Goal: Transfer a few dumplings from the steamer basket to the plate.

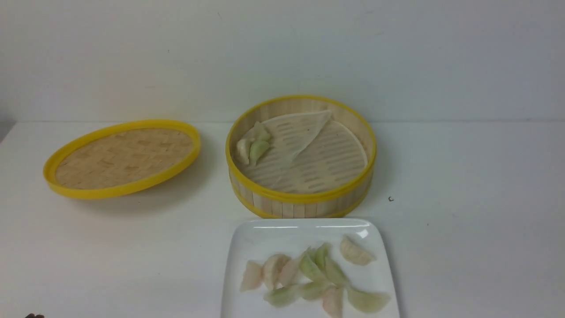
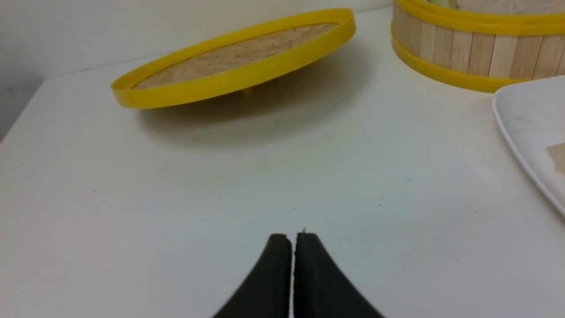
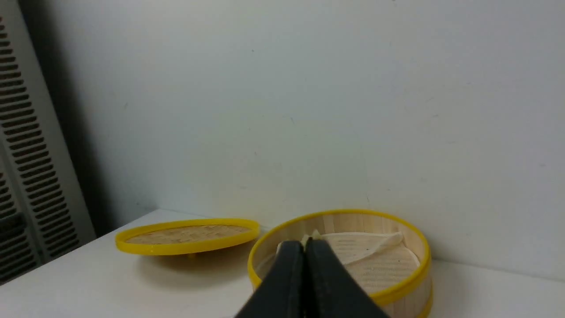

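dumplings point(image 1: 314, 276) heaped on plate point(image 1: 247, 240) at 6 o'clock of steamer basket point(image 1: 304, 201) | few left inside at 9 | lid point(image 1: 121, 158) at 9 on table point(image 1: 463, 221) | left claw point(image 2: 293, 238) pinched closed, empty | right claw point(image 3: 304, 244) pinched closed, empty

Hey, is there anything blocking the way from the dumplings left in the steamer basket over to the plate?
Only the basket's own wall. The remaining dumplings sit inside the steamer basket against its left wall, so they must be lifted over the yellow rim. The plate lies just in front of the basket; nothing visible stands between them. The lid sits off to the left.
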Tool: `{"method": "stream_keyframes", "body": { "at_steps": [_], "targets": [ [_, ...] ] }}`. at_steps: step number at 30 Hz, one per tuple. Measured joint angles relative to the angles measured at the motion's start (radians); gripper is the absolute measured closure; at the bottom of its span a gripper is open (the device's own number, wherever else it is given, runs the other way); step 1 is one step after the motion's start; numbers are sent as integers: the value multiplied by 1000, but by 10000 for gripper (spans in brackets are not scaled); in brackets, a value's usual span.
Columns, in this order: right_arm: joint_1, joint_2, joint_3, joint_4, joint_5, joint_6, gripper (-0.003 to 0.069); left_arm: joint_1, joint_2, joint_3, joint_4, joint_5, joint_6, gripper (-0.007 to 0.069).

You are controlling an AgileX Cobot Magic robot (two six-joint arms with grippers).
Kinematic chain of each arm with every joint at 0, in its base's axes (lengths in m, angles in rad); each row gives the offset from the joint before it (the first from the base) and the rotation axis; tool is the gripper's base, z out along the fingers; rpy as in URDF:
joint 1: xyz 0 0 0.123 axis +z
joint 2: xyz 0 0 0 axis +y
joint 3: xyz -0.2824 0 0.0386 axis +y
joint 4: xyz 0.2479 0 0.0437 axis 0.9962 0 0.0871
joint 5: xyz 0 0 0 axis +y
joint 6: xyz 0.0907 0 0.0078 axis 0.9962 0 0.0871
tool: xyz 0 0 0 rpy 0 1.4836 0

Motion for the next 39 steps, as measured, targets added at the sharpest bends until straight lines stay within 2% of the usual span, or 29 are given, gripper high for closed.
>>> {"method": "stream_keyframes", "body": {
  "at_steps": [2,6,8,10,11,12,14,17,20,39],
  "targets": [
    [0,0,0,36,-5,-56,672,0,0,0,0,0,0,631],
    [-22,-11,9,33,-4,-88,672,0,0,0,0,0,0,631],
    [-153,-18,44,18,-2,-92,672,0,0,0,0,0,0,631],
    [-225,-18,71,14,-1,-94,672,0,0,0,0,0,0,631],
    [-316,-18,114,11,-1,-94,672,0,0,0,0,0,0,631],
    [-316,-18,120,11,-1,-96,672,0,0,0,0,0,0,631],
    [-440,-18,209,9,1,-101,672,0,0,0,0,0,0,631],
    [-535,-18,296,8,23,-101,672,0,0,0,0,0,0,631],
    [-563,-18,304,1,38,-104,672,0,0,0,0,0,0,631],
    [-563,-18,304,-2,38,-107,672,0,0,0,0,0,-1,631]
  ]
}}
